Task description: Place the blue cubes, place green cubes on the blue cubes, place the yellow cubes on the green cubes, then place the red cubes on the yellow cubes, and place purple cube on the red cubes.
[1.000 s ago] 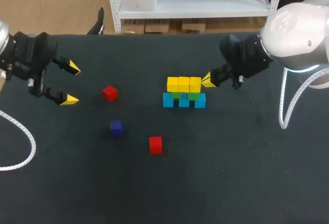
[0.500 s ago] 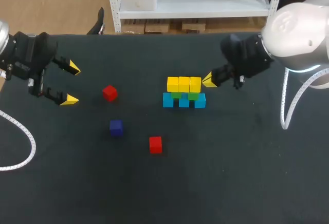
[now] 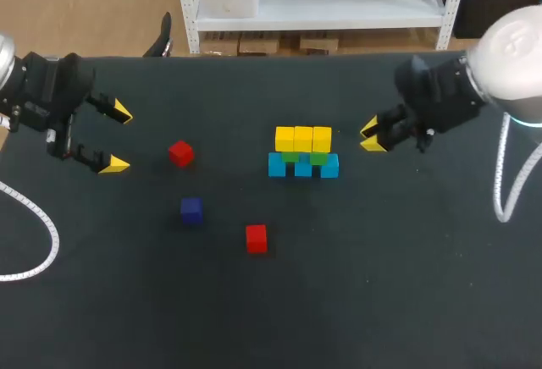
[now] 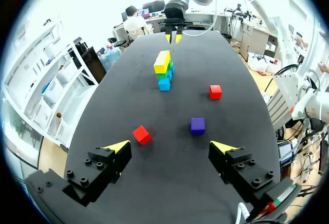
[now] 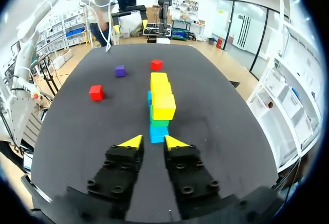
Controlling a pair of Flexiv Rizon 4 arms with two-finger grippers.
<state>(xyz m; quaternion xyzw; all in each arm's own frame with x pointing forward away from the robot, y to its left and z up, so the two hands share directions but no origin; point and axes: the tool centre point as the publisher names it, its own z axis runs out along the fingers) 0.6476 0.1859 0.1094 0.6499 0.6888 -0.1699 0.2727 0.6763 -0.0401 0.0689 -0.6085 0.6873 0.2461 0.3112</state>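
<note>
**Tiers: 3 built, 3 cubes loose**

On the bench, 3 blue cubes form the base row. 2 green cubes sit on them, and 3 yellow cubes cap those. The right hand hovers at 3 o'clock of the yellow cubes, fingers narrowly apart, holding nothing. The left hand hangs far out at 9 o'clock, fingers wide apart and empty. The red cube lies at 9 o'clock, the second red cube at 7 o'clock, and the purple cube at 8 o'clock.
</note>
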